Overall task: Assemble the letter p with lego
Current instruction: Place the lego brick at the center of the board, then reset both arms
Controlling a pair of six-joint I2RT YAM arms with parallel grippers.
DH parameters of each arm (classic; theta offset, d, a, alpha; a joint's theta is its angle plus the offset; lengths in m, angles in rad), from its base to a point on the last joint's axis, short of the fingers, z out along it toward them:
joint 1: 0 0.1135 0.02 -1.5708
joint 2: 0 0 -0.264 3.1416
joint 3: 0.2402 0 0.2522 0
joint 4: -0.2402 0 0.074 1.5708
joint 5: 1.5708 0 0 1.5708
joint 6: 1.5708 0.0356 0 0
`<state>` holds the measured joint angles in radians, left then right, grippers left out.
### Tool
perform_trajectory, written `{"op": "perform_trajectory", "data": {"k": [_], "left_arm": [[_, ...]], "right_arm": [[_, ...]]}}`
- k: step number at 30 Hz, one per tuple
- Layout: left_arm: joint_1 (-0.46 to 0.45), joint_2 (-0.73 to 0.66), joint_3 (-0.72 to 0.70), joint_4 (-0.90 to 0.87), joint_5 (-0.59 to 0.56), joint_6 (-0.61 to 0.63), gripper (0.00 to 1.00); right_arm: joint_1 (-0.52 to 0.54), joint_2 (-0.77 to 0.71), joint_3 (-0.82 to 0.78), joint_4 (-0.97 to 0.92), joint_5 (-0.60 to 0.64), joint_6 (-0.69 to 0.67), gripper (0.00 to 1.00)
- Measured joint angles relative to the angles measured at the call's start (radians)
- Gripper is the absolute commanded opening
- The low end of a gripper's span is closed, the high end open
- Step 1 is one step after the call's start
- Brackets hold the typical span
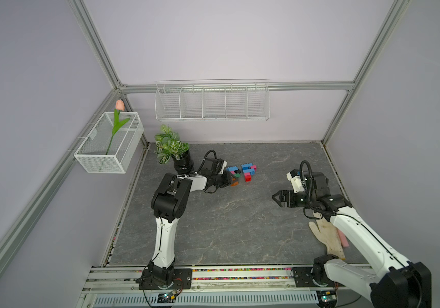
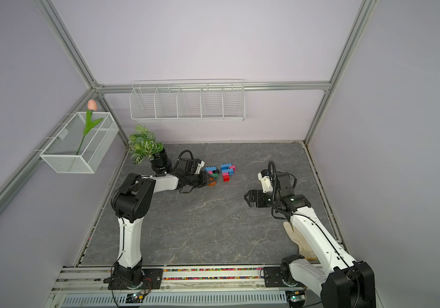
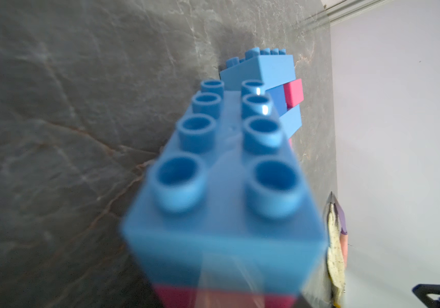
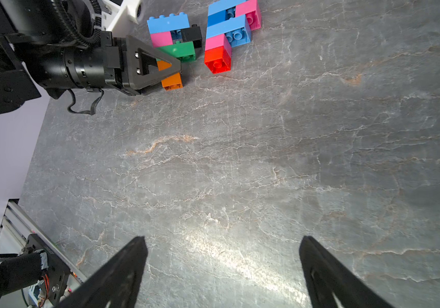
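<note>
The lego lies in two clusters at the back middle of the table. The left cluster [image 1: 232,172] has light blue [image 4: 164,24], pink, black [image 4: 192,34], green [image 4: 180,50] and orange [image 4: 172,81] bricks. The right cluster [image 1: 248,172] stacks light blue [image 4: 227,29], pink and red [image 4: 217,58] bricks. My left gripper [image 1: 233,179] reaches into the left cluster, one finger lying over the orange brick. In the left wrist view a light blue brick [image 3: 224,186] on a pink one fills the frame and hides the fingers. My right gripper [image 4: 223,240] hovers open and empty over bare table at the right.
A potted plant [image 1: 172,148] stands just behind the left arm. A worn glove [image 1: 328,237] and a pink object [image 1: 343,240] lie under the right arm. A wire basket with a tulip [image 1: 109,144] and a wire rack [image 1: 212,102] hang on the walls.
</note>
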<state>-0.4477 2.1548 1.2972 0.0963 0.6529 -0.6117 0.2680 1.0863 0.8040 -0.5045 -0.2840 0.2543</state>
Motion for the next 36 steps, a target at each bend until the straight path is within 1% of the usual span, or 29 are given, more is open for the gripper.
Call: {"op": "perform_trajectory", "data": {"k": [5, 10, 17, 21, 23, 25, 28, 30, 33, 35, 36], "left_arm": [[-0.001, -0.003, 0.064, -0.035, -0.021, 0.031, 1.00], [0.002, -0.003, 0.090, -0.088, -0.058, 0.061, 1.00], [0.002, -0.008, 0.133, -0.186, -0.143, 0.111, 1.00], [0.003, -0.029, 0.133, -0.234, -0.201, 0.139, 1.00], [0.003, -0.058, 0.107, -0.234, -0.236, 0.156, 1.00], [0.003, -0.144, 0.027, -0.214, -0.288, 0.181, 1.00], [0.003, -0.394, -0.161, -0.155, -0.415, 0.243, 1.00], [0.002, -0.632, -0.290, -0.103, -0.549, 0.286, 1.00], [0.018, -0.930, -0.436, 0.014, -0.774, 0.346, 1.00], [0.064, -1.051, -0.524, 0.083, -0.880, 0.374, 1.00], [0.100, -1.089, -0.576, 0.121, -0.924, 0.385, 1.00]], "right_arm": [[0.000, -0.024, -0.007, 0.000, -0.002, -0.001, 0.92], [0.000, -0.045, -0.015, -0.004, -0.002, -0.002, 0.92], [-0.001, -0.068, -0.021, -0.008, -0.005, -0.004, 0.92], [-0.005, -0.068, -0.027, -0.008, 0.005, -0.003, 0.92], [-0.005, -0.067, -0.029, -0.003, 0.032, -0.003, 0.92], [-0.005, -0.066, -0.033, 0.016, 0.093, -0.006, 0.92], [-0.005, -0.075, -0.077, 0.121, 0.252, -0.039, 0.91], [-0.005, -0.105, -0.174, 0.261, 0.391, -0.090, 0.90], [-0.010, -0.119, -0.348, 0.517, 0.560, -0.180, 0.90], [-0.026, -0.076, -0.444, 0.679, 0.639, -0.228, 0.90], [-0.035, -0.035, -0.489, 0.772, 0.671, -0.248, 0.90]]}}
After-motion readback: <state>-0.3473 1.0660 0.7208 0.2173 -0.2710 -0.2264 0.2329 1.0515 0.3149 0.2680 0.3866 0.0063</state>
